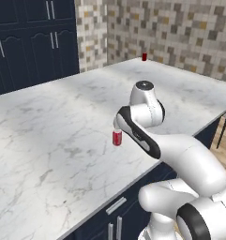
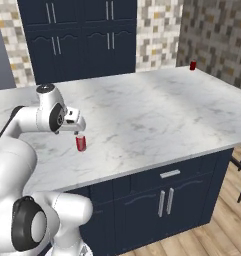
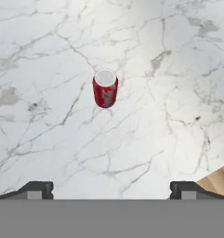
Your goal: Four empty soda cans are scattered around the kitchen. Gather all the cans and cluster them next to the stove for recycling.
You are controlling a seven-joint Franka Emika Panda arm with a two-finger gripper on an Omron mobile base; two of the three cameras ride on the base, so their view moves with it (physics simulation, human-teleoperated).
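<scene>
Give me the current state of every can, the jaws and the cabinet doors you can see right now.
Near red can: upright on the marble counter, not held.
Far red can: upright at the counter's back corner by the tiled wall.
Gripper: jaws open, above the near can, holding nothing.
Cabinet doors under the counter: closed.

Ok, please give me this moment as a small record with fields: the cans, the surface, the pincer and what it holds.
near can: red can, upright on the marble, below the pincer, not touched
far can: second red can, upright at the far corner of the counter by the tiled wall
surface: white marble counter over navy cabinets
pincer: pincer open wide, pointing down above the near can
held: nothing
likely next step: probably lower onto the near can and close
</scene>
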